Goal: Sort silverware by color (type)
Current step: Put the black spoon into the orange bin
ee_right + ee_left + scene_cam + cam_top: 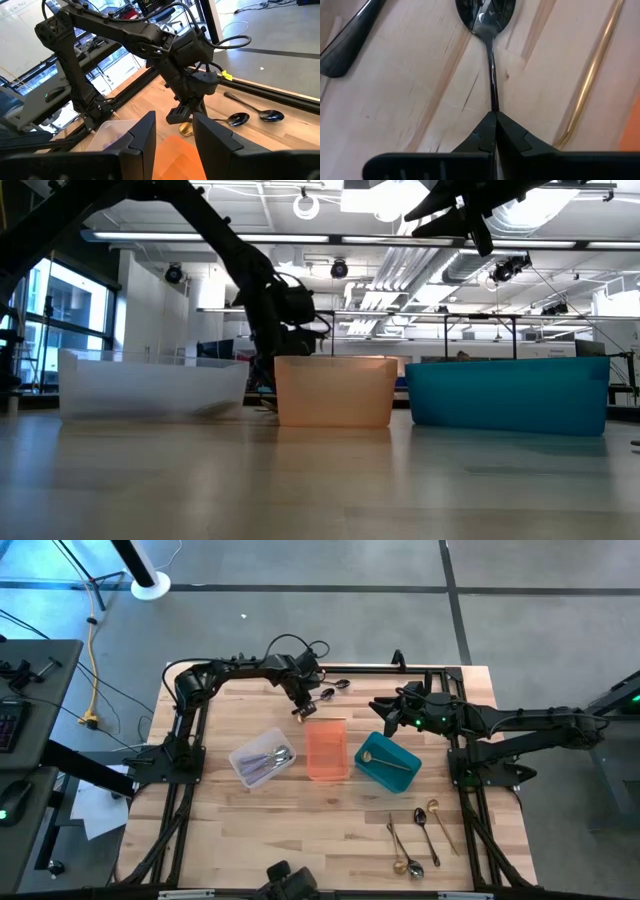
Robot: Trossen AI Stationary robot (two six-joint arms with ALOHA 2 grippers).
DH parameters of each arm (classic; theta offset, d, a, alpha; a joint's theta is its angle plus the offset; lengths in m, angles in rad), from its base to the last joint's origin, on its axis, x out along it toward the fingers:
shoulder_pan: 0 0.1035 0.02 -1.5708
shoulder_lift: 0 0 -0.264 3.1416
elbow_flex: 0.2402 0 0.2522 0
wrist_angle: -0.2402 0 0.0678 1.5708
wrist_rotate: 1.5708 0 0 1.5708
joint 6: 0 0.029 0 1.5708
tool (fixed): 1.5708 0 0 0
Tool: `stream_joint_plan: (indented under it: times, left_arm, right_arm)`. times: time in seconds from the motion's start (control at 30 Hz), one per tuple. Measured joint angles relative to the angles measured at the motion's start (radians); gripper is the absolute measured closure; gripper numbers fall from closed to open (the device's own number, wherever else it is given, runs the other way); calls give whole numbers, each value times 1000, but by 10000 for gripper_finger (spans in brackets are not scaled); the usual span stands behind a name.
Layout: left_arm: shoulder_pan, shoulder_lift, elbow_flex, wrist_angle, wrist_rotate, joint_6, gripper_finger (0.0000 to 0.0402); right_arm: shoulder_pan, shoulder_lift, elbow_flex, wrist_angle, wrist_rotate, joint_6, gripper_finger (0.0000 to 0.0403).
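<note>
Left wrist view: left gripper (495, 117) is shut and empty above the thin neck of a black spoon (487, 20), fingertips (480, 137) meeting over the handle, bowl pointing away from the camera over bare wood table (410, 90). A second black handle (345, 47) lies off to one side, and a gold handle (592, 75) runs alongside on the other. In the high view that same left gripper (303, 708) sits just behind the orange bin (327, 750), at the bin's far edge, with two black spoons (335, 688) lying a bit farther back from the bin near the table's rear rail. Right wrist view shows a gold bowl (185, 129) right under the left gripper's tip, just past the orange bin's rim. Right gripper (377, 710) hangs in the air behind the teal bin (388, 762), to the orange bin's right; its two fingers (142, 135) stand apart with a clear gap, nothing between them. Orange bin is the middle of three: clear bin (262, 758) to its left holds a pile of silver pieces (275, 759), teal bin to its right holds one gold piece (385, 761). Forward and right of the orange bin, near the table's front-right corner, a loose group of spoons (420, 840) lies on the wood: gold and dark ones mixed, exact types hard to tell.
</note>
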Motion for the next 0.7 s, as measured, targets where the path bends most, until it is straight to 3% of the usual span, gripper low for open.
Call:
stream_joint_plan:
  times: [0.23, 0.4, 0.6, 0.7]
  left_arm:
    - [19, -22, 60, 2, -82, 8, 401]
    - [24, -17, 71, 29, -84, 27, 401]
    - [25, -10, 74, 76, -51, 30, 375]
    - [39, -10, 74, 83, 26, 12, 343]
  right_arm:
    - [0, 0, 0, -4, 0, -2, 289]
    - [0, 0, 0, -4, 0, -2, 289]
    - [0, 0, 0, -5, 0, -2, 289]
    - [0, 0, 0, -5, 0, -3, 289]
